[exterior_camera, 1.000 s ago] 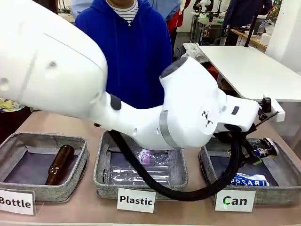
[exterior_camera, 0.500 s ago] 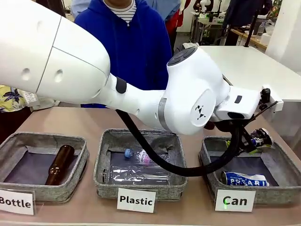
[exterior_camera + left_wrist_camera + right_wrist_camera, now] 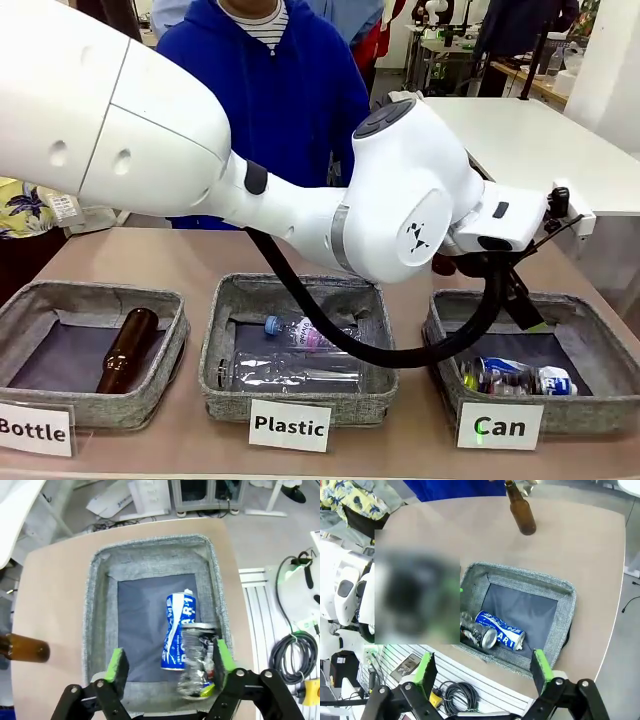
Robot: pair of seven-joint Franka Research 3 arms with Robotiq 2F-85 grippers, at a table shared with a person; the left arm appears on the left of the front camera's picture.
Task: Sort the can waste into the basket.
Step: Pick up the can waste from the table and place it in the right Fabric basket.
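Since the earlier front frames the crushed can [image 3: 487,377] leaves the left gripper and drops into the Can basket [image 3: 590,345]; half a second ago it hung above the basket's far right, now it lies at the near side touching the Pocari can [image 3: 540,380], which has shifted right. Left arm has risen a little.

Front view: left arm crosses to the right basket, and its gripper is mostly hidden behind the wrist, so I cannot tell the jaws here. Both cans lie on the dark base, just behind the "Can" card [image 3: 500,427]. A brown bottle [image 3: 127,349] sits in the Bottle basket and clear plastic bottles [image 3: 300,352] in the Plastic one.

Left wrist view: left gripper [image 3: 169,664] is spread wide, released, holding nothing, above the basket [image 3: 97,630]. Crushed can [image 3: 196,662] is blurred, overlapping the Pocari can's [image 3: 177,630] near end.

Right wrist view: right gripper [image 3: 484,671] is wide open, empty, high over the table. Both cans [image 3: 492,634] are in the basket's [image 3: 567,615] left end. A brown bottle [image 3: 520,512] stands on the table farther off.

Handling, as judgement: empty thin aluminium is light, dents easily and is smooth; the crushed one is irregular, best pinched across its flattened waist, and the Pocari can across mid-body. Both cans look sorted.
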